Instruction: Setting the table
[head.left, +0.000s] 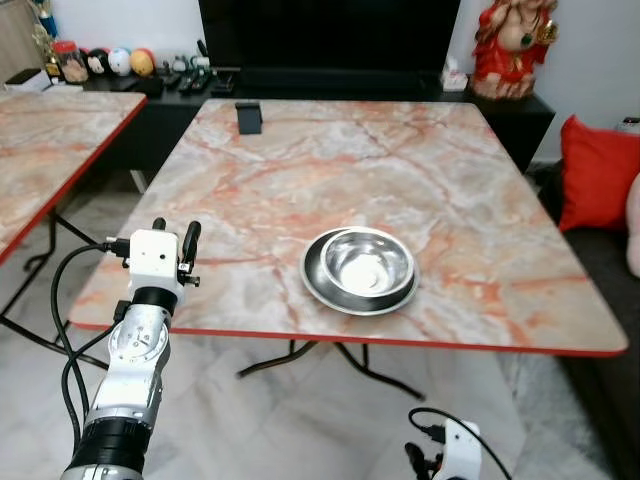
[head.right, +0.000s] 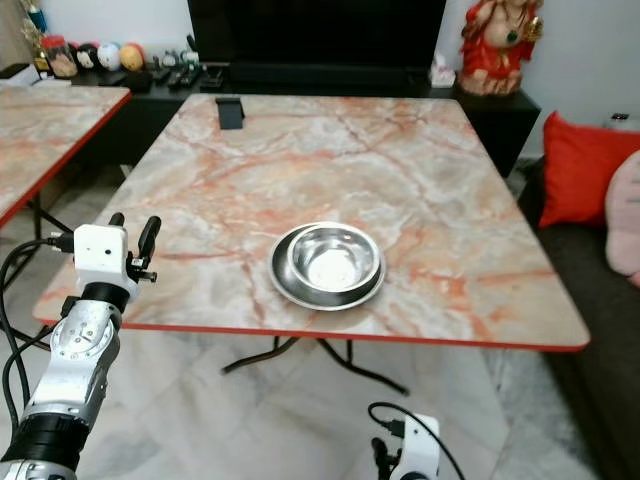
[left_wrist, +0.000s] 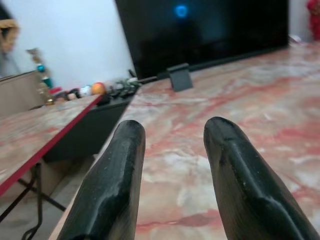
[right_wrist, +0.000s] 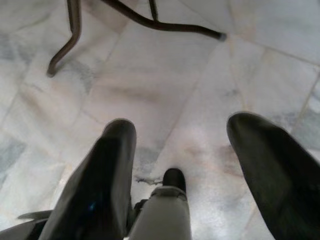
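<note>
Probably a living room: television (head.left: 330, 35), cushion (head.left: 598, 172)

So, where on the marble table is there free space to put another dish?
Bare: between the steel bowl on its plate and the black stand, and right of the bowl to the table edge. The left gripper occupies the near-left corner.

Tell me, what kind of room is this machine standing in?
Most likely a living room in a home. A big dark television stands on a low black cabinet behind the marble-patterned table, a red cushion lies on a sofa to the right, and a steel bowl sits on the table.
</note>
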